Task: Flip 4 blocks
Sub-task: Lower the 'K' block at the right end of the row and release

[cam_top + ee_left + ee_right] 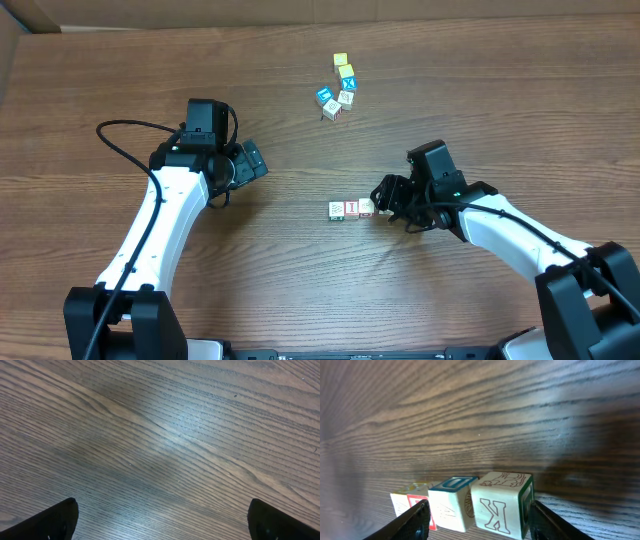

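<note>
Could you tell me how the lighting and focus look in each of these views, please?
Overhead: even light and sharp, though the row of blocks is tiny. Left wrist: a pale sheen of glare on the table, grain crisp. Right wrist: the K block is sharp, the table's left side blurs, and a dark shadow lies at right.

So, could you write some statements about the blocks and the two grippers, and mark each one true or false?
1. A row of three blocks lies just beside the right gripper. True.
2. The left gripper holds a block. False: it is open over the bare table.
3. A separate cluster of blocks lies farther from the robot. True.
4. The nearest block in the right wrist view shows the letter A. False: it shows a K.
</note>
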